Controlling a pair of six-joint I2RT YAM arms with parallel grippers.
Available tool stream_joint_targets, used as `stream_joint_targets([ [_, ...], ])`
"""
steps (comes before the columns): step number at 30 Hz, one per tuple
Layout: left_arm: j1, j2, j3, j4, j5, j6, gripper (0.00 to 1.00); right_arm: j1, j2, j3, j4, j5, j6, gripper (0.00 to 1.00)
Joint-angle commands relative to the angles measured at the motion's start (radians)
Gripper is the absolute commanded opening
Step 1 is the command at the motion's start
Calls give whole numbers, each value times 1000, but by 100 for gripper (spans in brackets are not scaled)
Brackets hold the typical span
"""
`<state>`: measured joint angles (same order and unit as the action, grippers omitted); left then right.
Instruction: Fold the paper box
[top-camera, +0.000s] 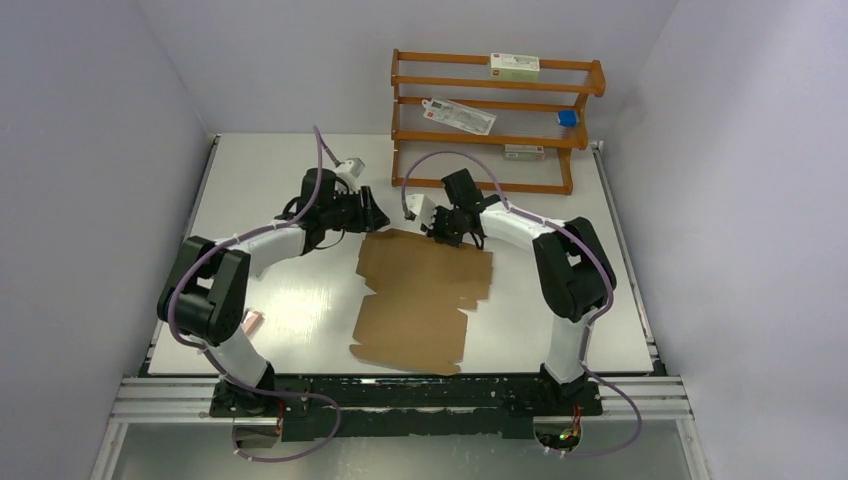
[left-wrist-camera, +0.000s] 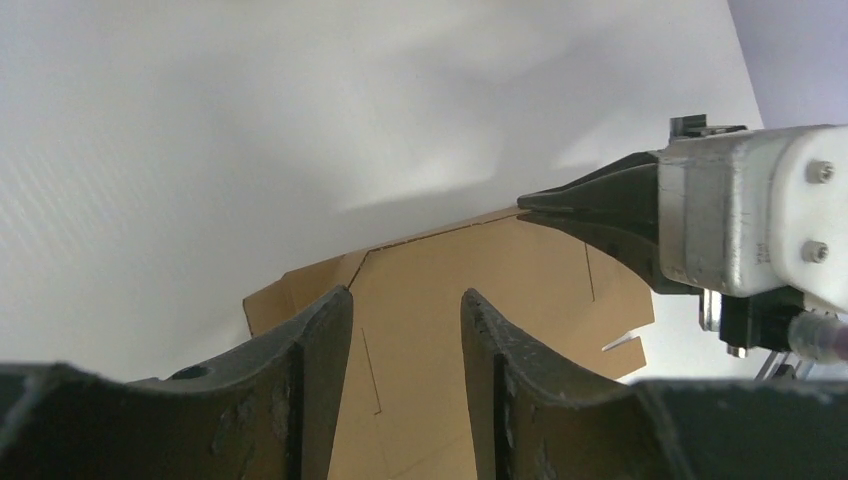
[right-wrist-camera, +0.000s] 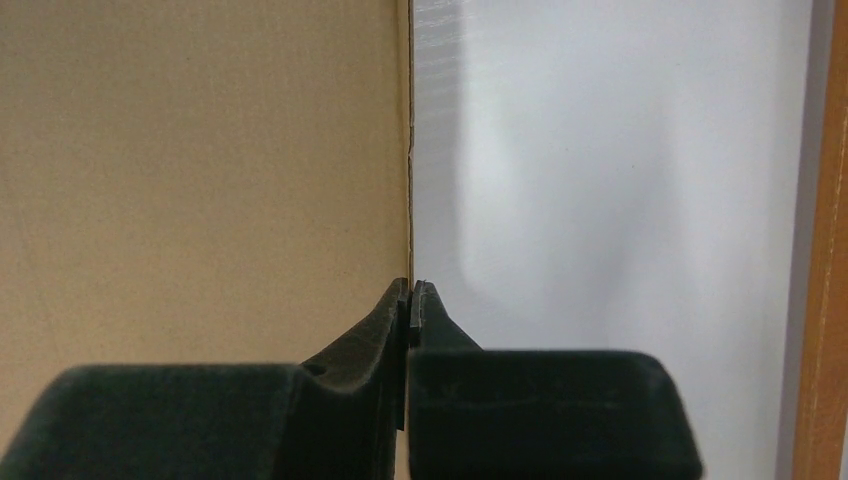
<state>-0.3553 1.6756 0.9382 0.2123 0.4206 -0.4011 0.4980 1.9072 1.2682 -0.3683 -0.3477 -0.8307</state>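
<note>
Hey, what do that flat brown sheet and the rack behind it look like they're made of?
The paper box: corrugated cardboard, plain brown and matte. Faint ribbing shows up close, and it has die-cut slits and tabs.
The rack: probably wood, with a smooth orange-brown finish. No grain is visible, so it could be stained or painted.

The top camera looks down over the whole table (top-camera: 250, 180) from the near edge. Both wrist cameras sit close, sharing the box's (top-camera: 420, 300) far edge.

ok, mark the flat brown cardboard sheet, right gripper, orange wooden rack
flat brown cardboard sheet (top-camera: 420, 295): top view, middle
right gripper (right-wrist-camera: 411, 292): right wrist view, between pinching fingertips
orange wooden rack (top-camera: 445, 57): top view, top rail
</note>
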Motion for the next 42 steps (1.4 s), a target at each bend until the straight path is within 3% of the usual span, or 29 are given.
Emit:
stream_joint_targets([
  [1, -18, 26, 43, -36, -60, 27, 49, 20, -70, -49, 127, 45, 34, 0],
  [11, -40, 113, 52, 27, -52, -24, 48, 63, -153, -157, 300, 128, 56, 0],
  [23, -65, 50, -40, 153, -24, -94, 44, 150, -234, -275, 559, 330, 13, 0],
  [26, -60, -5, -47, 111, -80, -51, 48, 166, -271, -340, 670, 370, -38, 0],
  [32, 28, -154, -57, 75, -38, 33, 58, 169, -300, -405, 803, 408, -160, 0],
  [38, 183, -233, -111, 106, 0, 33, 57, 169, -284, -418, 869, 429, -296, 0],
  [42, 268, -187, -124, 134, 41, 22, 56, 169, -296, -434, 903, 398, -344, 0],
])
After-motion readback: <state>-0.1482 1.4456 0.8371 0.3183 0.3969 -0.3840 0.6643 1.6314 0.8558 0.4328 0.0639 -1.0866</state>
